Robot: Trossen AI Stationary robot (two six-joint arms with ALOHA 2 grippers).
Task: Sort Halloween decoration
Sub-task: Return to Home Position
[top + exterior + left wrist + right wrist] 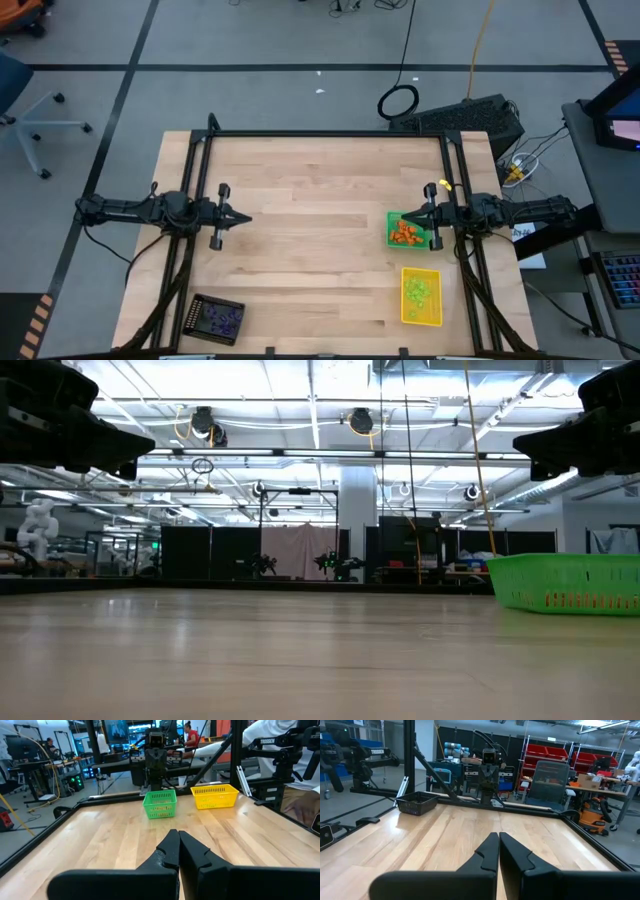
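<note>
Halloween decoration (404, 234), tiny plastic trinkets, in green tray (390, 241), yellow tray (405, 272), black tray (197, 303) | left gripper (246, 217), right gripper (405, 215): jaws closed, empty

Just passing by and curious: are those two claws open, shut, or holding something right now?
Left gripper: shut, holding nothing, over the table's left side.
Right gripper: shut, holding nothing, by the green tray.

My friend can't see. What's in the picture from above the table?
On a wooden table, the left gripper and right gripper face each other from opposite sides, both shut. A green tray holds orange trinkets, a yellow tray green trinkets, a black tray purple trinkets.
</note>
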